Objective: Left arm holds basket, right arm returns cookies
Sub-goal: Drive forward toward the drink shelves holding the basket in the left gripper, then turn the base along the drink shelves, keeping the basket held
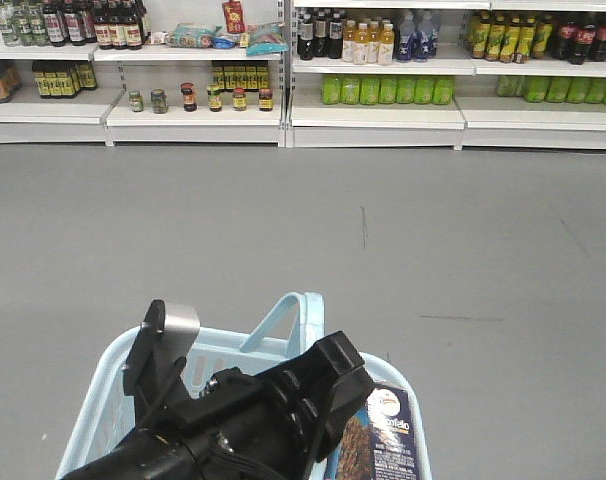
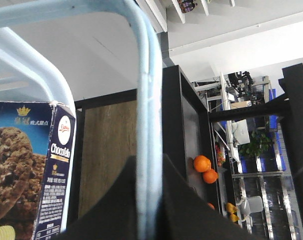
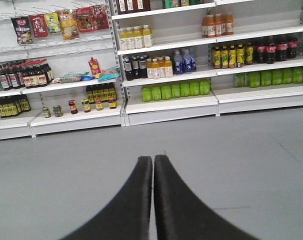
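Observation:
The light blue basket [image 1: 91, 405] sits low in the front view, its looped handle [image 1: 286, 314] standing up. My bulky black left arm [image 1: 283, 405] reaches over it. In the left wrist view the left gripper [image 2: 149, 161] is shut on the handle bar [image 2: 147, 100], which runs straight up between the dark jaws. The navy Chocofello cookies box [image 1: 388, 437] stands upright in the basket's right side and shows again as the cookies box [image 2: 52, 172] at the left. My right gripper [image 3: 153, 159] hangs above the grey floor, shut with nothing between its fingers, away from the cookies.
White shelves [image 1: 383, 112] with bottles and jars line the far wall across the grey floor [image 1: 403, 230]. Green bottles [image 3: 175, 91] and hanging snack packets [image 3: 61, 22] show in the right wrist view. A dark cabinet [image 2: 184, 130] with oranges [image 2: 202, 163] stands behind the handle.

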Controlling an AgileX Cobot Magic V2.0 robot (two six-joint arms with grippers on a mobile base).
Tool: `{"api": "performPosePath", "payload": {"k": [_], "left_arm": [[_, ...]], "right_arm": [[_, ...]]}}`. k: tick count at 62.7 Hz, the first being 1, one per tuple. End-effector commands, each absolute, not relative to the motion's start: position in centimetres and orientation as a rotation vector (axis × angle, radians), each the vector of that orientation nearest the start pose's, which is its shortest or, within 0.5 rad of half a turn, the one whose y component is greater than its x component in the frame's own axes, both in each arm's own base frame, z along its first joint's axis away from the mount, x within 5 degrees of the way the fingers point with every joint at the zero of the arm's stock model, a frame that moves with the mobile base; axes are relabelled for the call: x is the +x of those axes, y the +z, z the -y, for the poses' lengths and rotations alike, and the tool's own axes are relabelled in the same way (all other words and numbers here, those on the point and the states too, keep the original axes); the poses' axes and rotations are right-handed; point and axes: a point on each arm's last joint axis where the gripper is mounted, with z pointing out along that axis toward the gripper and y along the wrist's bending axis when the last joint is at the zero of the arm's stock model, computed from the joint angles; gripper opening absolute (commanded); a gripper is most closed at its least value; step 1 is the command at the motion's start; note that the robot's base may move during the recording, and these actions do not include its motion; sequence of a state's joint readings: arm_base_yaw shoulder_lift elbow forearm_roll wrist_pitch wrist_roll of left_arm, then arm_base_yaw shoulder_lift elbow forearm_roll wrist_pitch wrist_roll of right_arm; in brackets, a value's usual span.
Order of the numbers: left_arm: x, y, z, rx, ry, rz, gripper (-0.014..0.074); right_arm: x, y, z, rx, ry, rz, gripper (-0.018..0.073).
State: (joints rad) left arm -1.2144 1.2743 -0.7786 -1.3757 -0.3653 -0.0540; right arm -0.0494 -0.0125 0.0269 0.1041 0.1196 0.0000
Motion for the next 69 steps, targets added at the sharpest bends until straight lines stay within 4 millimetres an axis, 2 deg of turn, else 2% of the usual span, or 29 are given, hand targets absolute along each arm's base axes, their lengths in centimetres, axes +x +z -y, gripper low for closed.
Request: {"api": "performPosePath", "payload": {"k": [1,69], "left_arm": [[12.56,31.87,24.09,-0.464,-1.422,-2.010,-0.0006],[12.47,31.83,24.16,-0.456,-1.428,-2.021,-0.0006]], "right_arm": [[5.55,20.02,0.25,0.116,0.043,-1.528,-0.0009],[5.55,20.02,0.25,0.116,0.043,-1.528,-0.0009]]}}
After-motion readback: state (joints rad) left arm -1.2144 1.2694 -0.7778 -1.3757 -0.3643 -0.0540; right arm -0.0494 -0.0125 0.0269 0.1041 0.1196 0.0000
